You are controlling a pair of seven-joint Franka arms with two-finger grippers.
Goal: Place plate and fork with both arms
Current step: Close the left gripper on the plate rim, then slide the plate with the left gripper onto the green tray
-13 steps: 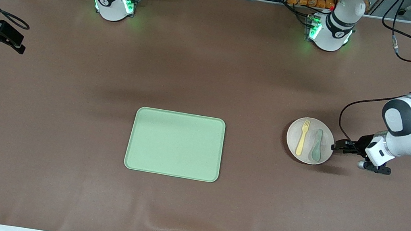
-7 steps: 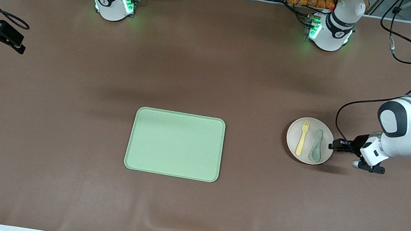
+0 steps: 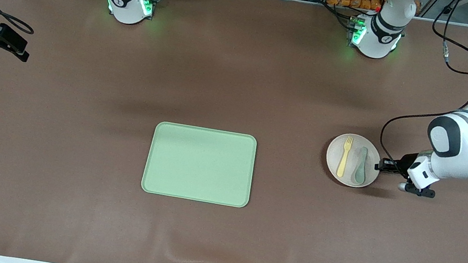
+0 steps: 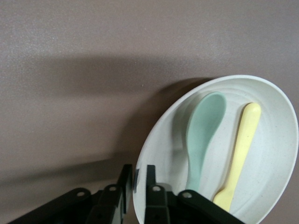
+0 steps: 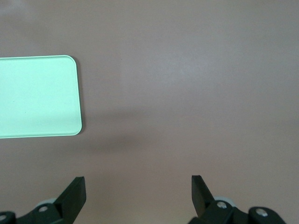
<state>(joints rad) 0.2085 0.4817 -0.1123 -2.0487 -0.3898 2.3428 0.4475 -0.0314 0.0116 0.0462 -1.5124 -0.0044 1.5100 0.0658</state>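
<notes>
The pale plate (image 3: 333, 158) lies on the table toward the left arm's end, with the yellow fork (image 3: 344, 156) and a grey-green spoon (image 3: 360, 166) side by side in it. My left gripper (image 3: 381, 166) is low at the plate's rim. In the left wrist view its fingers (image 4: 150, 179) stand close together, one on each side of the plate's (image 4: 275, 154) rim, closing on it, beside the spoon (image 4: 203, 133) and fork (image 4: 243, 149). My right gripper (image 3: 18, 50) waits open and empty, high over the right arm's end of the table; it also shows in the right wrist view (image 5: 138, 186).
A rectangular light-green tray (image 3: 200, 164) lies near the table's middle, apart from the plate; its corner shows in the right wrist view (image 5: 37, 95). Both arm bases (image 3: 130, 2) glow green at the back edge. A cable loops from the left wrist above the plate.
The left arm has shifted a little toward the plate, bringing its fingers onto the plate's rim. The plate, fork, spoon, tray and right arm have not moved.
</notes>
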